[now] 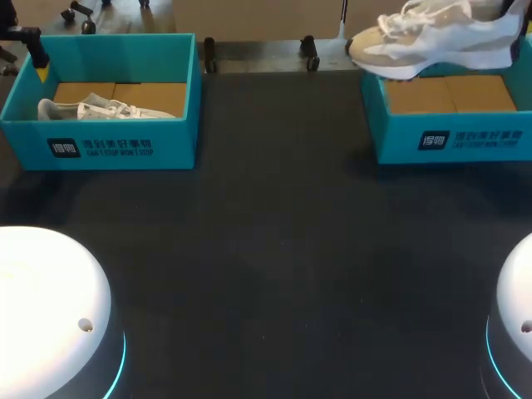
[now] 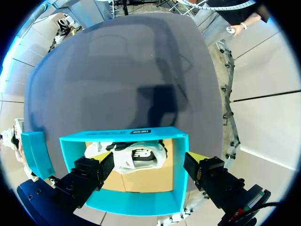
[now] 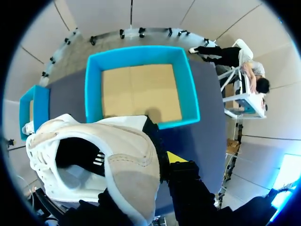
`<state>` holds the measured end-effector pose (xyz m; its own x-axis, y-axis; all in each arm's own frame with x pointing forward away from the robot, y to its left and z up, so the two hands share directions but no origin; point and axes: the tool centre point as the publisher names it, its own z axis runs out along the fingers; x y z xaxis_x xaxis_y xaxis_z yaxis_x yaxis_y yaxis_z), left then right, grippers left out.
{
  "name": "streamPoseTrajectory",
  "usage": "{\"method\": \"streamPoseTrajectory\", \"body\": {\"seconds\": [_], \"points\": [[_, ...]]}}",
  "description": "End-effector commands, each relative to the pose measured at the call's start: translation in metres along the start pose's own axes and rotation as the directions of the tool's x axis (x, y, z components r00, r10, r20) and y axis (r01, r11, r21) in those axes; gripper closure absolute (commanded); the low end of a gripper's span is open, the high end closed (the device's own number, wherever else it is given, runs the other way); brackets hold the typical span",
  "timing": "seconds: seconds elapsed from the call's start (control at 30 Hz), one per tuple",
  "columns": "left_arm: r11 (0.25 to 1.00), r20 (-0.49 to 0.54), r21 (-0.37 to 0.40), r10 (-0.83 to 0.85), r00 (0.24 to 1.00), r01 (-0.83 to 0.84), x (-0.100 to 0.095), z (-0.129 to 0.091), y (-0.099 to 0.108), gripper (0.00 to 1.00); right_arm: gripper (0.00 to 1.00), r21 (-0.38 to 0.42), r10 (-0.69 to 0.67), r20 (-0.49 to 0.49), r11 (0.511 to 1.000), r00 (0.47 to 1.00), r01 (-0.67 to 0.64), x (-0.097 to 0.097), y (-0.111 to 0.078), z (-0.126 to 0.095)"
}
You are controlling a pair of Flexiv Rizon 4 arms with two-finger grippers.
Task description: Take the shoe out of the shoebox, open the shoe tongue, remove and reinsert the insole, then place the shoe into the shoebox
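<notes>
Dark counter | step: take-out | right pincer pinching shoe above its box | left pincer spread | next likely: set it down for opening

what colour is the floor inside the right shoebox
Brown cardboard floor of the teal shoebox; right wrist view.

We log the worktop as dark, matt, faintly cloth-like. Left shoebox and right shoebox: matt teal card walls, raw brown cardboard floors. Lifted shoe: white mesh cloth, beige suede-like panels, smooth white sole, cloth laces. Left tool: matt black hard casing, yellow tips. Left arm base: glossy white shell.
</notes>
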<state>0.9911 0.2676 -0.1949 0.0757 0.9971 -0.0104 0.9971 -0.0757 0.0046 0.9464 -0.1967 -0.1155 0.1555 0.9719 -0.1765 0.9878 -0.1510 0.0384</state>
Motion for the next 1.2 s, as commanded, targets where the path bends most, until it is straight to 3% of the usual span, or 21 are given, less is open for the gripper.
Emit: {"method": "streamPoseTrajectory", "body": {"seconds": [0.03, 0.73, 0.93, 1.2], "points": [[1.0, -0.002, -0.002, 0.001, 1.0, -0.001, 0.0, 0.0, -0.001, 0.0, 1.0, -0.077, 0.002, 0.007, 0.997, 1.0, -0.001, 0.01, -0.039, -0.003], [1.0, -0.002, -0.002, 0.001, 1.0, -0.001, 0.0, 0.0, -0.001, 0.0, 1.0, -0.077, 0.002, 0.007, 0.997, 1.0, -0.001, 0.01, -0.039, -0.003], [1.0, -0.002, -0.002, 0.001, 1.0, -0.001, 0.0, 0.0, -0.001, 0.0, 1.0, -0.044, 0.025, 0.004, 0.999, 1.0, -0.025, 0.007, -0.085, 0.004], [1.0, -0.002, -0.002, 0.001, 1.0, -0.001, 0.0, 0.0, -0.001, 0.0, 1.0, -0.083, 0.093, 0.001, 0.992, 0.996, -0.092, 0.014, -0.161, -0.002]]}}
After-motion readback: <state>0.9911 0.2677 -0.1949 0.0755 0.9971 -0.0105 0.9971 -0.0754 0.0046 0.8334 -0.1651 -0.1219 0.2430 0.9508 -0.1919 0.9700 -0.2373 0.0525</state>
